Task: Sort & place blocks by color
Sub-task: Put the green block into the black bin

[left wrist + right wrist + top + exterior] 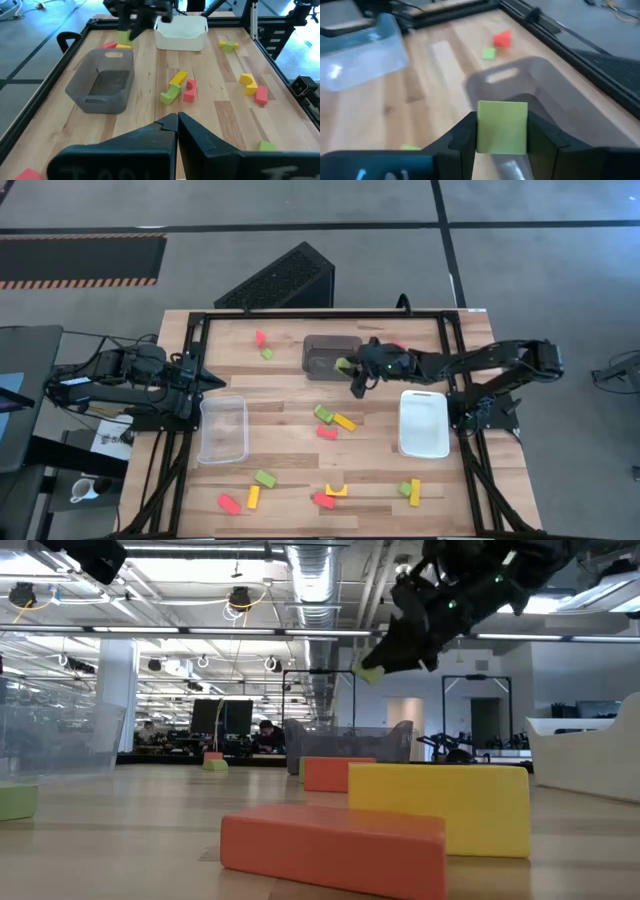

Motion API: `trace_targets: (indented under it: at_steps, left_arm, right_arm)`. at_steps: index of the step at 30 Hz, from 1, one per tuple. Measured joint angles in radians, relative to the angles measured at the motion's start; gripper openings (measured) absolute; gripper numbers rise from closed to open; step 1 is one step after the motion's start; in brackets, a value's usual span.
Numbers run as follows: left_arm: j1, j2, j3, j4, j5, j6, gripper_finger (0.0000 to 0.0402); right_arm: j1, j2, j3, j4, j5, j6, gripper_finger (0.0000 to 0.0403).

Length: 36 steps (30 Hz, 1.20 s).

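A light green block [502,126] sits between the two fingers of the right claw [501,131]. The fingers touch both its sides, so the claw is partly open and has hold of it. The claw hangs in the air just over the right end of the dark grey bin [330,356], which stands by the far edge of the worktop [290,405], near the middle.

The other blocks lie loose. A red block [260,338] and a green block [267,353] sit beside the grey bin, toward the far left corner. A green, a yellow and a red block [327,431] bunch in the middle. More lie along the near edge.

The clear bin [223,430] is by the left edge and the white bin [424,423] by the right edge. The middle bunch of blocks lies between them.

The left claw [177,120] waits at the left edge, shut tight and holding nothing.
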Motion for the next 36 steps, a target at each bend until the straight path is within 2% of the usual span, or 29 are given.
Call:
trace_targets:
  at_steps: [3,9,19,28,36]
  left_arm:
    - [0.0,0.0,0.0,0.0,0.0,0.0,0.0]
    - [0.0,0.0,0.0,0.0,0.0,0.0,0.0]
    - [0.0,0.0,0.0,0.0,0.0,0.0,0.0]
    - [0.0,0.0,0.0,0.0,0.0,0.0,0.0]
    - [0.0,0.0,0.0,0.0,0.0,0.0,0.0]
  right_arm:
    - [-0.056,0.0,0.0,-0.004,-0.021,0.007,0.0147]
    - [-0.161,0.0,0.032,-0.141,-0.175,0.044,0.0158]
    - [-0.169,0.008,0.181,-0.386,-0.184,-0.01,0.0152]
    - [-0.146,0.185,0.368,-0.587,-0.184,-0.09,0.0159]
    - [-0.143,0.347,0.42,-0.586,-0.184,-0.102,0.0159]
